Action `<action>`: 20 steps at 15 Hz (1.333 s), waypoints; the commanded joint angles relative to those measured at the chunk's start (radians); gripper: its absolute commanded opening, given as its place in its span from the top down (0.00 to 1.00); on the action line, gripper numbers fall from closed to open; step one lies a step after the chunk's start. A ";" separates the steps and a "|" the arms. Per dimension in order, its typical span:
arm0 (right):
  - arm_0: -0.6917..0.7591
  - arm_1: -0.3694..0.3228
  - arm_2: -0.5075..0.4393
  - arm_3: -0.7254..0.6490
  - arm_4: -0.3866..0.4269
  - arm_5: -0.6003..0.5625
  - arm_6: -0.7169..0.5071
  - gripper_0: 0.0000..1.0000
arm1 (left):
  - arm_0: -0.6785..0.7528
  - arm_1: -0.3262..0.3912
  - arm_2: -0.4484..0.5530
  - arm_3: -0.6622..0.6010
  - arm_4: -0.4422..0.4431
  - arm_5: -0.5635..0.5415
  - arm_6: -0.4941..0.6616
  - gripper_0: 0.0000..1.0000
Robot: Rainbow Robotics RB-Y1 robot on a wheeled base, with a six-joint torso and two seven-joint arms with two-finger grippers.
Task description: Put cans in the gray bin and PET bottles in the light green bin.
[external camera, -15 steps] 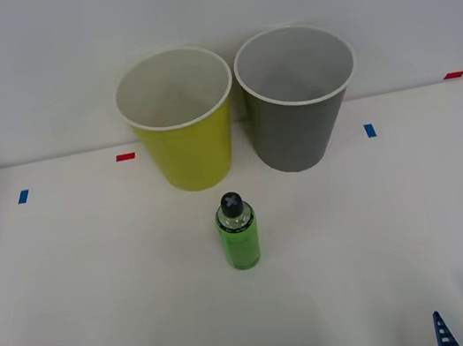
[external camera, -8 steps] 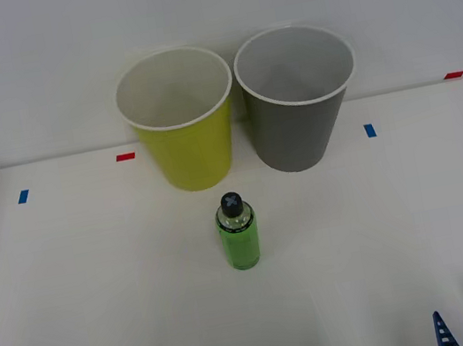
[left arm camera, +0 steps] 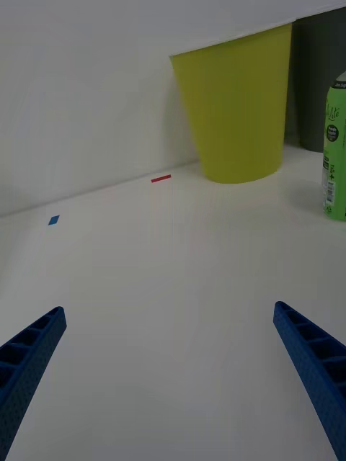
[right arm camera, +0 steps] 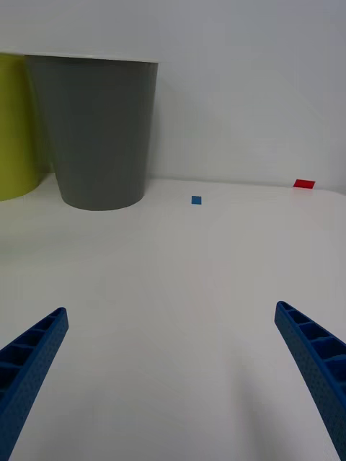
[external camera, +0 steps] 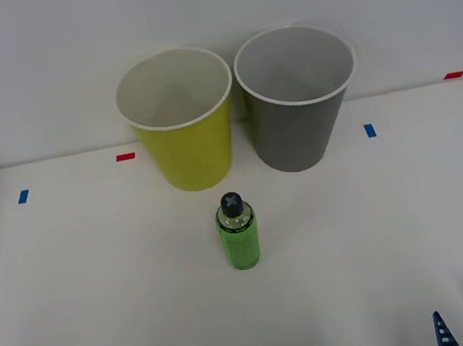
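Currently, note that the PET bottle [external camera: 238, 232] stands upright, long axis vertical, mid-bench before the light green bin [external camera: 180, 121] and gray bin [external camera: 299, 98], forward of both wide-spread hands, left hand [left arm camera: 169, 374] and right hand [right arm camera: 171, 378], neither clearly nearer.

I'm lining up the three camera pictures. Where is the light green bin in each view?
Front view: light green bin at the table's far edge, left of the gray bin.
Right wrist view: a yellow-green sliver beside the gray bin.
Left wrist view: standing near the PET bottle.
Shared landmark: the gray bin.
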 commanded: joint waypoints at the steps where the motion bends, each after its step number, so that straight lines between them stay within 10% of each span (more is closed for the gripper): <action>1: 0.000 0.000 0.000 0.000 0.000 0.000 0.000 0.00 | 0.000 0.000 0.000 0.000 0.000 0.000 0.000 0.00; 20: 0.000 0.000 0.000 0.000 0.000 0.000 0.000 0.00 | 0.000 0.000 0.000 0.000 0.000 0.000 0.000 0.00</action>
